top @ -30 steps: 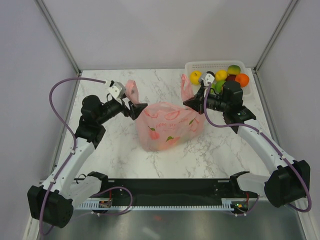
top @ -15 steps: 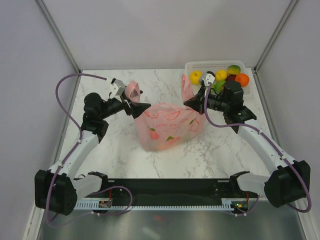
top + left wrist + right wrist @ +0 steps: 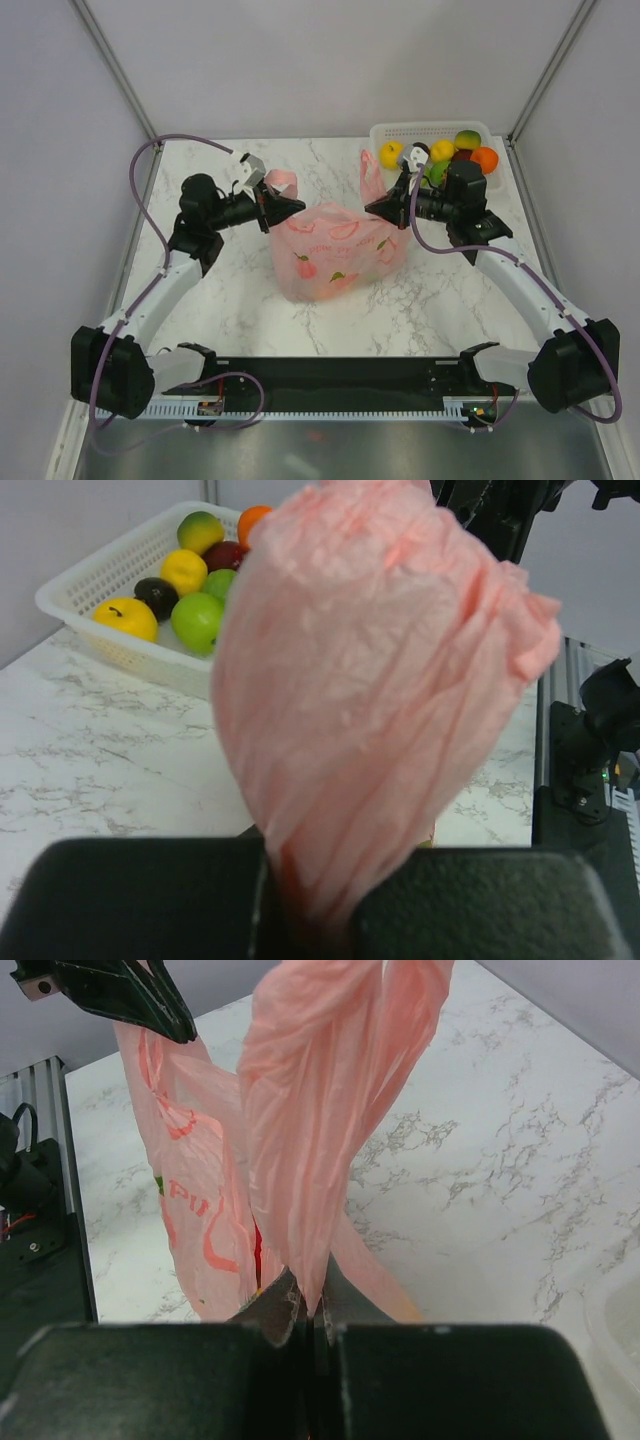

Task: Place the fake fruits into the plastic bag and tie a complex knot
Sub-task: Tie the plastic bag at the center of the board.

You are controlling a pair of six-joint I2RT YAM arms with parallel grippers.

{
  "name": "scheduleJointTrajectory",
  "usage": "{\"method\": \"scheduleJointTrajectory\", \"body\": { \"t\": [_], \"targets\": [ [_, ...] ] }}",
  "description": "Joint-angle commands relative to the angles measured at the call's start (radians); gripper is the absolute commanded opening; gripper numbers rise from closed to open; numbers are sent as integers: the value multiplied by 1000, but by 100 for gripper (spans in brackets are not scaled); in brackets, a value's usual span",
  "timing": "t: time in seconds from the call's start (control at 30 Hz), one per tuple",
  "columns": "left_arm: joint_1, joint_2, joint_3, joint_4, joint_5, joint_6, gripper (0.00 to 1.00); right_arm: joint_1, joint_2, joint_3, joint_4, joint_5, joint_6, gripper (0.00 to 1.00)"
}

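Observation:
The pink plastic bag (image 3: 335, 250) lies bulging mid-table, both handle loops pulled upward. My left gripper (image 3: 290, 207) is shut on the left handle (image 3: 380, 680), which fans out above the jaws of the left gripper (image 3: 310, 900). My right gripper (image 3: 375, 208) is shut on the right handle (image 3: 320, 1110), pinched where the right gripper (image 3: 318, 1310) closes. Several fake fruits (image 3: 445, 152) in yellow, green, orange and dark red sit in the basket, and the fake fruits (image 3: 190, 580) also appear in the left wrist view. No knot is visible.
The white lattice basket (image 3: 430, 125) stands at the back right corner, just behind my right arm. Grey walls and frame posts bound the marble table (image 3: 220, 300). The bag body (image 3: 190, 1190) hangs left of my right jaws.
My left gripper moved right onto the bag's left handle and went from open to shut on it. The right gripper kept its hold and place.

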Motion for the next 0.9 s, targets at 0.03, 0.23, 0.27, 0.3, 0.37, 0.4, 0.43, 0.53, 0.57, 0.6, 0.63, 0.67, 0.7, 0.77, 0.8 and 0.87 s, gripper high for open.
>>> {"method": "scheduleJointTrajectory", "body": {
  "t": [0.03, 0.23, 0.27, 0.3, 0.37, 0.4, 0.43, 0.53, 0.57, 0.6, 0.63, 0.67, 0.7, 0.77, 0.8, 0.87],
  "targets": [
    [-114, -67, 103, -265, -242, 248, 2, 4, 14, 55, 46, -67, 17, 0],
    [-320, -12, 201, -489, -656, 471, 2, 26, 48, 78, 53, -73, 51, 0],
    [-369, -1, 222, -512, -692, 507, 2, 33, 51, 81, 55, -73, 54, 0],
    [-388, 12, 229, -539, -763, 521, 2, 35, 55, 81, 55, -76, 55, 0],
    [-441, 49, 247, -562, -856, 567, 2, 44, 58, 80, 53, -78, 57, 0],
    [-457, 62, 250, -570, -893, 580, 2, 47, 55, 78, 53, -81, 57, 0],
    [-472, 74, 256, -582, -929, 595, 2, 49, 55, 77, 53, -84, 57, 0],
    [-538, 147, 295, -611, -1104, 684, 2, 50, 55, 75, 49, -102, 56, 0],
    [-564, 164, 313, -616, -1144, 726, 2, 50, 55, 75, 46, -114, 57, 0],
    [-573, 193, 322, -615, -1208, 741, 2, 49, 55, 77, 34, -122, 51, 0],
    [-576, 203, 331, -616, -1226, 744, 2, 50, 55, 77, 29, -133, 48, 0],
    [-578, 209, 347, -616, -1235, 739, 2, 50, 55, 78, 21, -136, 43, 0],
    [-578, 212, 350, -616, -1223, 738, 2, 50, 52, 80, 20, -138, 36, 0],
    [-584, 212, 350, -613, -1203, 739, 2, 50, 49, 80, -22, -138, 25, 0],
    [-584, 214, 350, -615, -1206, 741, 2, 50, 45, 80, -40, -136, 20, 0],
    [-587, 217, 350, -615, -1210, 739, 2, 49, 40, 77, -58, -133, 3, 3]
  ]
}}
